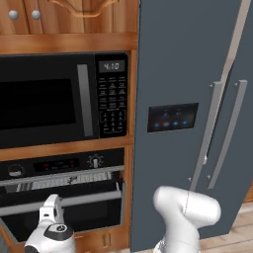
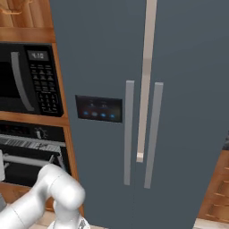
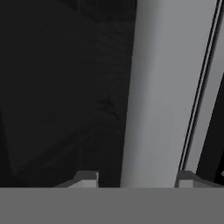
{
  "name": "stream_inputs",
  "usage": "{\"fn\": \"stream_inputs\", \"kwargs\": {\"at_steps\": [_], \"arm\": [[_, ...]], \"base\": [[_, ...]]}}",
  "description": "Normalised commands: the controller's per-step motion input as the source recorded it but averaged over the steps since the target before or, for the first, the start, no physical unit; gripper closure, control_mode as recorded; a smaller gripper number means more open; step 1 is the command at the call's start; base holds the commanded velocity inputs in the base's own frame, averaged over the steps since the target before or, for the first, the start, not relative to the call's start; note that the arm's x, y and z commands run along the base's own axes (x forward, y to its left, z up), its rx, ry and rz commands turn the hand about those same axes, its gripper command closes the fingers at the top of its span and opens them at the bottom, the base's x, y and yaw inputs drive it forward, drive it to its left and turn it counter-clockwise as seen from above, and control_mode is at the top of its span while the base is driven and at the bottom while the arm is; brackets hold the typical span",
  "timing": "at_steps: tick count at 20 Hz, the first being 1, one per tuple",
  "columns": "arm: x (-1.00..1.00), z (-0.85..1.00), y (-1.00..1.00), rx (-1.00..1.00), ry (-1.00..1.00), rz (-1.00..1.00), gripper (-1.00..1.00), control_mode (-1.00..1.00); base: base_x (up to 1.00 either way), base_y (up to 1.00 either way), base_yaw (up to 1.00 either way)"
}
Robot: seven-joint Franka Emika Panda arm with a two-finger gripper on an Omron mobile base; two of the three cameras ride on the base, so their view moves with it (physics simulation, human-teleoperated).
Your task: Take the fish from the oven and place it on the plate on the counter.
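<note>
End effector [image 3: 138,177] straddles the oven's [image 1: 62,197] silver bar handle [image 3: 155,96], fingers spread either side (door ajar). Opening the door looks to be the step in hand; next, pulling down. Fish hidden, presumably inside.

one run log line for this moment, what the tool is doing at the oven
stage: opening oven | tool: fingers straddle the silver bar handle, not clearly clamped | door: ajar at top | fish, plate: unseen
</note>
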Motion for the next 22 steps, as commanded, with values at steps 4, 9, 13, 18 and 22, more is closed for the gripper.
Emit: {"fn": "stream_inputs", "kwargs": {"at_steps": [4, 9, 13, 18, 22], "arm": [[-0.82, -0.85, 0.0, 0.03, 0.05, 0.01, 1.0, -1.0], [-0.96, -0.8, 0.0, 0.0, 0.0, 0.04, 1.0, -1.0], [-1.0, -0.72, 0.0, 0.0, 0.0, 0.03, 1.0, -1.0], [-1.0, -0.67, 0.0, 0.0, -0.01, 0.01, 1.0, -1.0], [-1.0, -0.72, 0.0, 0.0, -0.03, 0.0, 1.0, -1.0]], "base": [[0.0, 0.0, 0.0], [0.0, 0.0, 0.0], [0.0, 0.0, 0.0], [0.0, 0.0, 0.0], [0.0, 0.0, 0.0]]}}
